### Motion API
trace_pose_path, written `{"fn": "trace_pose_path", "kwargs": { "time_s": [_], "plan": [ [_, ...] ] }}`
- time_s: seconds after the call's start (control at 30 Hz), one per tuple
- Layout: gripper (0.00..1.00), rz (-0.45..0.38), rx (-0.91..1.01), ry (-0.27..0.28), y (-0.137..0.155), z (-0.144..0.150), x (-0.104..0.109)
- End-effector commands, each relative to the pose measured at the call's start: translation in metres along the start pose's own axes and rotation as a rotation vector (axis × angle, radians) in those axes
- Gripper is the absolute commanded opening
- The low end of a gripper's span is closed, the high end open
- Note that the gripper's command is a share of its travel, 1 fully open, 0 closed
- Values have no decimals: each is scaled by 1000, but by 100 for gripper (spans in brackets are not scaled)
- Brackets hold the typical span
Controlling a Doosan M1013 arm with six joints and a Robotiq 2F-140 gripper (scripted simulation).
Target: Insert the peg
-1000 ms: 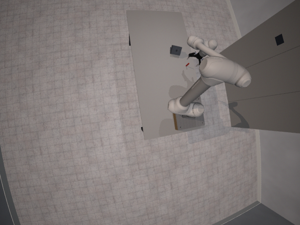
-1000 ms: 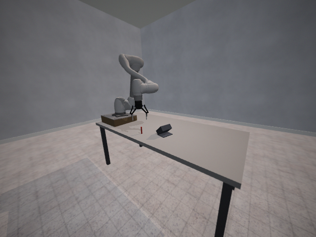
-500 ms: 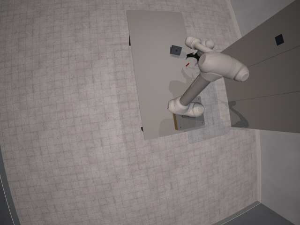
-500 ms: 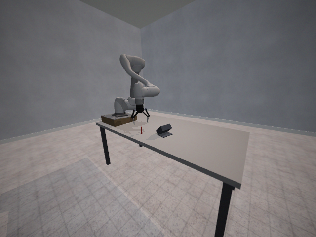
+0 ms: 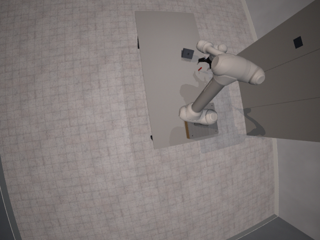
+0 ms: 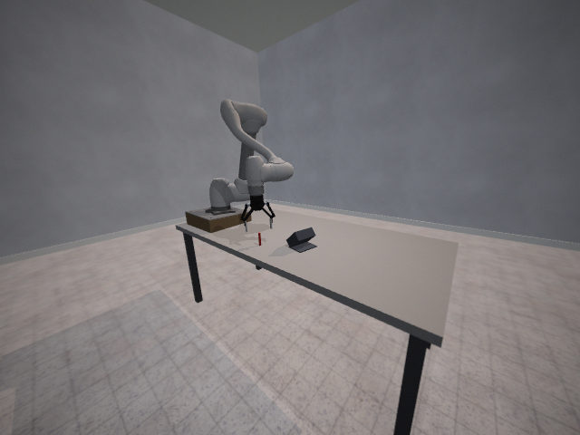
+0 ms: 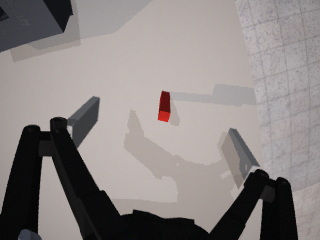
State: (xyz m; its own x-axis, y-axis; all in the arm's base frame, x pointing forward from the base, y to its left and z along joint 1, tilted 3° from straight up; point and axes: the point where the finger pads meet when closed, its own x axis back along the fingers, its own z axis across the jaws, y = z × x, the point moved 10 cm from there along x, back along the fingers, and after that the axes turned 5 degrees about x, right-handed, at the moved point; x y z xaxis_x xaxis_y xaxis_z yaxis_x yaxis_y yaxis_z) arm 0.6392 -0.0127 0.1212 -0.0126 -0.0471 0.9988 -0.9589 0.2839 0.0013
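On the table (image 6: 374, 262), one red peg (image 6: 258, 238), one sloped panel (image 6: 300, 239), beneath one wide-open, empty gripper (image 6: 257, 226).

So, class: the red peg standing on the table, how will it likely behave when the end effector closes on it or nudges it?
The peg stands upright, slim and tall for its base, so a sideways nudge would probably tip it. It looks like a rigid straight bar, so it should not bend. The open end effector has flat fingers, which should probably hold it steady.

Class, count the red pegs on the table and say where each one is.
1. The red peg stands upright on the table, below the open gripper, beside the sloped panel. None appear hidden.
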Motion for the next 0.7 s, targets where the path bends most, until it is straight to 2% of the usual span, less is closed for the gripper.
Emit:
{"fn": "trace_pose_path", "kwargs": {
  "time_s": [0.0,0.67],
  "plan": [
    [100,0,0,0,0,0,-3],
    [100,0,0,0,0,0,-27]
  ]
}}
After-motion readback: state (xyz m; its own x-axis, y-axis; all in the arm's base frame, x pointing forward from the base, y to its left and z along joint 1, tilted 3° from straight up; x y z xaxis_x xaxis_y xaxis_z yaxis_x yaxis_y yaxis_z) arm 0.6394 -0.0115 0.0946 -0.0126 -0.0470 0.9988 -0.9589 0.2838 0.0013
